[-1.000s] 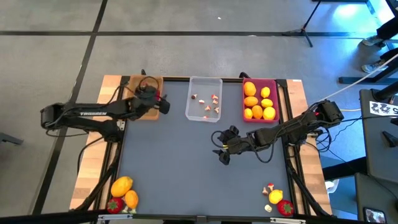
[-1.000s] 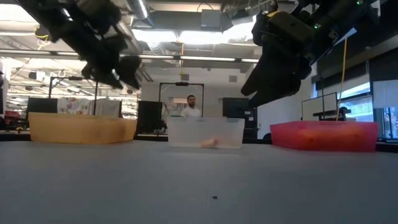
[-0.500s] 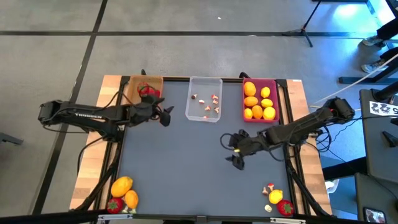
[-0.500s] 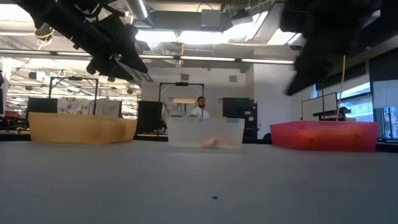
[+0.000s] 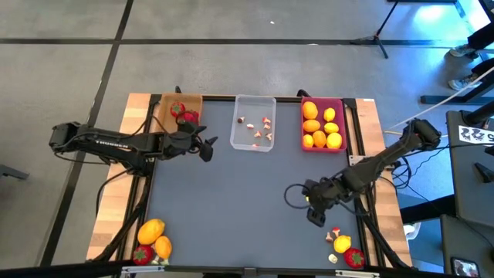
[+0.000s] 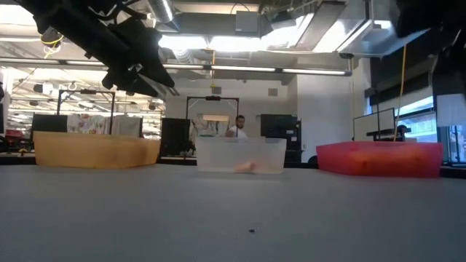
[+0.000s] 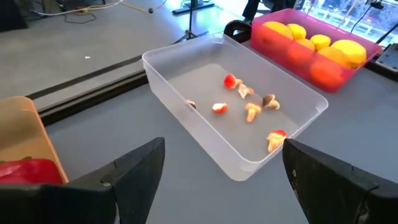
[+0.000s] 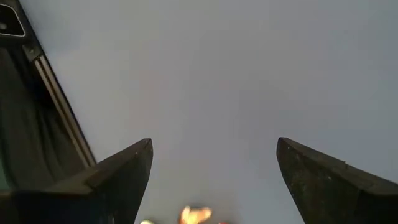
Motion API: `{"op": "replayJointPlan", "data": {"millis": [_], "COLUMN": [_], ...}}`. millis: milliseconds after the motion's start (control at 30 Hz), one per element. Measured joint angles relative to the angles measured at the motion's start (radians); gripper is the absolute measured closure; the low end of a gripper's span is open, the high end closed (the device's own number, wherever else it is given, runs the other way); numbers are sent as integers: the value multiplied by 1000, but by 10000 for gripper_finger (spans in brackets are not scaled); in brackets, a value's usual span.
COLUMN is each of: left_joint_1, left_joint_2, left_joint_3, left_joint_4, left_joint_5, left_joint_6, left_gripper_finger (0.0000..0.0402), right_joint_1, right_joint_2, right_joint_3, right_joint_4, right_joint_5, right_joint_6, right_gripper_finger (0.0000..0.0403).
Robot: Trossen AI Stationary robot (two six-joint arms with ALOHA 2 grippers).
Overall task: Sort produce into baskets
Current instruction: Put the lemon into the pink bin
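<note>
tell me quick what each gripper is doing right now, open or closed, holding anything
Left gripper: open, empty, by the tan basket.
Right gripper: open, empty, near the loose produce.

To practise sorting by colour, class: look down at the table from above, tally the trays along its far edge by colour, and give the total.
Tan-brown tray: 1
Clear tray: 1
Magenta-pink tray: 1
Total: 3
</note>
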Motion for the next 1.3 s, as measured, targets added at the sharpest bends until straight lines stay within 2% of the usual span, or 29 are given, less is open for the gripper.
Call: {"op": "replayJointPlan", "data": {"millis": [167, 467, 633, 833, 1300], "left_joint_1": [0, 0, 0, 0, 0], "left_joint_2": [0, 0, 0, 0, 0], "left_joint_3": [0, 0, 0, 0, 0], "left_joint_4": [0, -1, -1, -3, -6], "left_joint_5": [0, -1, -1, -1, -1], "left_joint_6": [-2, -2, 3, 5, 18], "left_gripper_finger": [84, 84, 84, 84, 84], "right_joint_1": [52, 216, 303, 355, 361], "right_joint_2": [0, 37, 84, 140, 304], "right_joint_3": [79, 84, 84, 83, 83], "right_joint_4": [-112, -198, -194, -136, -94], "right_joint_5": [-37, -166, -228, -303, -334], "right_joint_6": [123, 458, 575, 635, 574], "right_gripper_finger": [63, 63, 63, 63, 63]}}
